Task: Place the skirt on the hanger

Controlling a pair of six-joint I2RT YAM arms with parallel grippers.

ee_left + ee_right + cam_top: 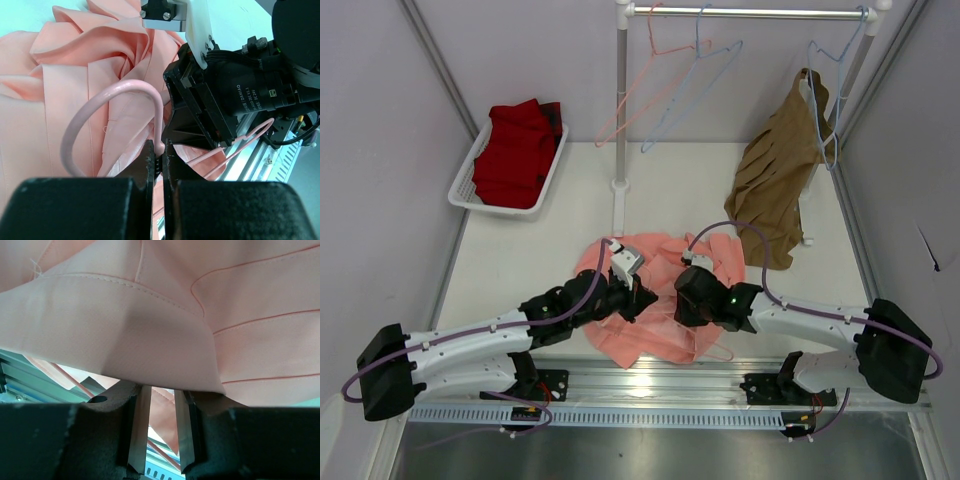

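The salmon-pink skirt (pixel 650 338) lies crumpled on the table in front of both arms. It also shows in the left wrist view (pixel 75 60). My left gripper (pixel 642 297) (pixel 159 150) is shut on the base of the pink hanger's hook (pixel 112 95). The hanger's wire arms (pixel 250 135) run under the skirt, and a bit of the hanger (pixel 718 352) sticks out at the skirt's near edge. My right gripper (pixel 682 297) (pixel 159 390) faces the left one, its jaws nearly closed on a fold of the skirt (pixel 150 315). The cloth hides its fingertips.
A white basket (pixel 460 185) with dark red cloth (pixel 515 150) stands at the back left. A clothes rail (pixel 750 13) on a white pole (pixel 620 120) carries another pink hanger (pixel 632 105), a light-blue hanger (pixel 695 88) and a brown garment (pixel 775 170). A metal rail (pixel 650 378) runs along the near edge.
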